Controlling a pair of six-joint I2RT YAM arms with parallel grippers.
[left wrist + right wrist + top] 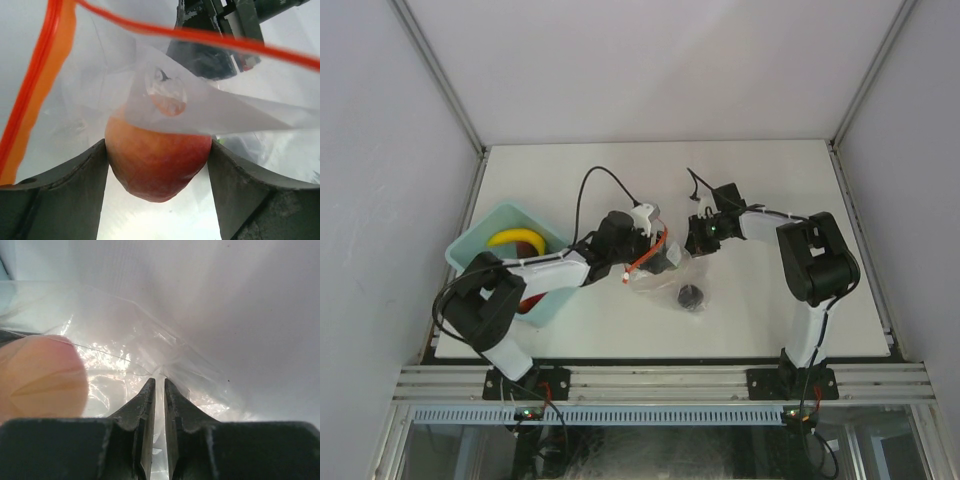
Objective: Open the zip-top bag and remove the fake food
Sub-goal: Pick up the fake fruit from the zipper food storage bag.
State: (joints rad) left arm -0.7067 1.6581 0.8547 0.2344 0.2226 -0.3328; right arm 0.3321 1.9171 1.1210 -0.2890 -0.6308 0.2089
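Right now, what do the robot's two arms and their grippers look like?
The left arm and right arm share black joint housings joined by white links. Thin black cables loop off each wrist. The left gripper has dark fingers with curved inner faces; the right gripper has slim tapered ones.

Left arm (545, 270) folded at the elbow, forearm reaching right, left tool (157, 150) clamped either side of the orange-peach fruit (155, 172), right arm (815, 260) elbow raised, forearm reaching left, right tool (159, 384) jaws a slit apart
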